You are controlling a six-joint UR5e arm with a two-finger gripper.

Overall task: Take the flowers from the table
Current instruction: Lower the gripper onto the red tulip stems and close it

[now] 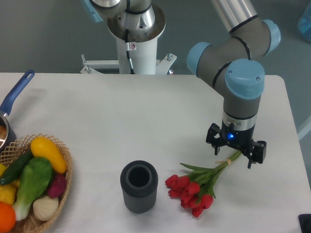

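Observation:
The flowers (190,191), a bunch of red tulips with green leaves and pale stems, lie on the white table (145,110) at the front right. The heads point front-left and the stems run up to the right. My gripper (233,155) points down over the stem ends. Its two black fingers stand apart, one on each side of the stems, so it is open. The fingers do not touch the stems.
A dark grey ribbed cylinder cup (138,185) stands just left of the tulip heads. A wicker basket (68,166) with colourful vegetables sits at the front left. Behind it is a pot with a blue handle (15,93). The arm's white base (135,36) stands behind the table.

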